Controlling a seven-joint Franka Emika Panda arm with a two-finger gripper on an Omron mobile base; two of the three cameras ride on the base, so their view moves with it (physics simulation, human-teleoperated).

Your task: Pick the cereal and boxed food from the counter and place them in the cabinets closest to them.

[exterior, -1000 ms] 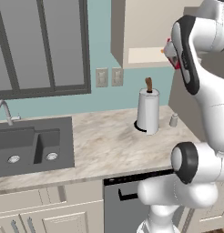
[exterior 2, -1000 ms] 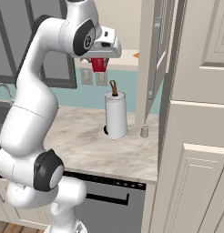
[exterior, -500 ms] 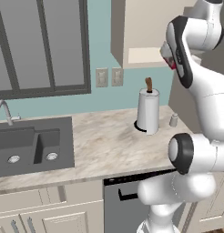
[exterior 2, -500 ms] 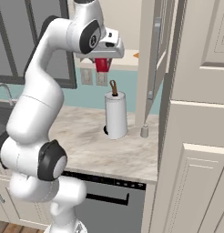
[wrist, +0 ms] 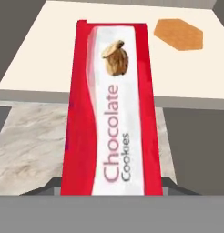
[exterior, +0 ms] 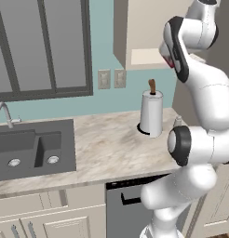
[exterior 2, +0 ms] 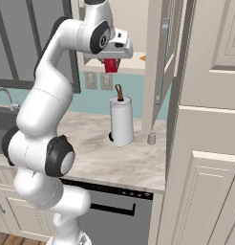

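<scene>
The tool is clamped on the red cardboard chocolate-cookie box, level with the open cream wall cabinet's pale shelf. The box looks light, stiff, smooth-sided; gripping across its narrow faces suits it.

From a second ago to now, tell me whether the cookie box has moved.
Yes. In the right base view the cookie box has shifted slightly right, toward the cabinet shelf, while the paper towel roll below stayed put.
</scene>
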